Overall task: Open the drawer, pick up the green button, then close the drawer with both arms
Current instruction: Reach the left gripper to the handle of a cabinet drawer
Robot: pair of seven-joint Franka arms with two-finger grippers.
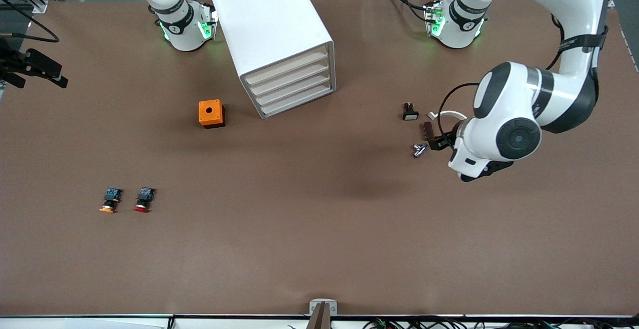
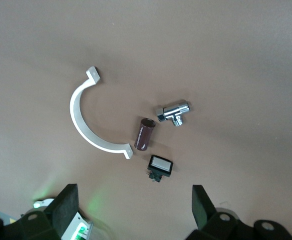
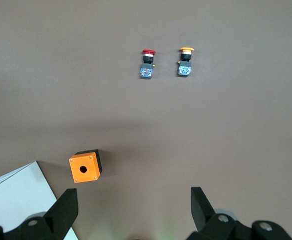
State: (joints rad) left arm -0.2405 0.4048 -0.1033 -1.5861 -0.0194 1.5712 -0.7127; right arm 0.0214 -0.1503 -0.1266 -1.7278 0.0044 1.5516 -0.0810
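Note:
The white cabinet [image 1: 272,29] stands between the two arm bases, and a corner of it shows in the right wrist view [image 3: 16,200]. All four of its drawers are pushed in; the lowest drawer [image 1: 298,103] is shut. The green-capped button is out of view. My left gripper [image 2: 134,200] is open and empty, up over a group of small parts toward the left arm's end of the table; its own wrist [image 1: 514,137] mostly hides it in the front view. My right gripper [image 3: 134,202] is open and empty, high over the table near the orange box, and shows at the left edge of the front view.
An orange box [image 1: 211,113] with a round hole sits beside the cabinet. A red-capped button [image 1: 144,199] and an orange-capped button [image 1: 110,200] lie toward the right arm's end. Under the left gripper lie a white clamp [image 2: 83,120], brown cylinder [image 2: 145,134], chrome fitting [image 2: 174,113] and black switch [image 2: 160,166].

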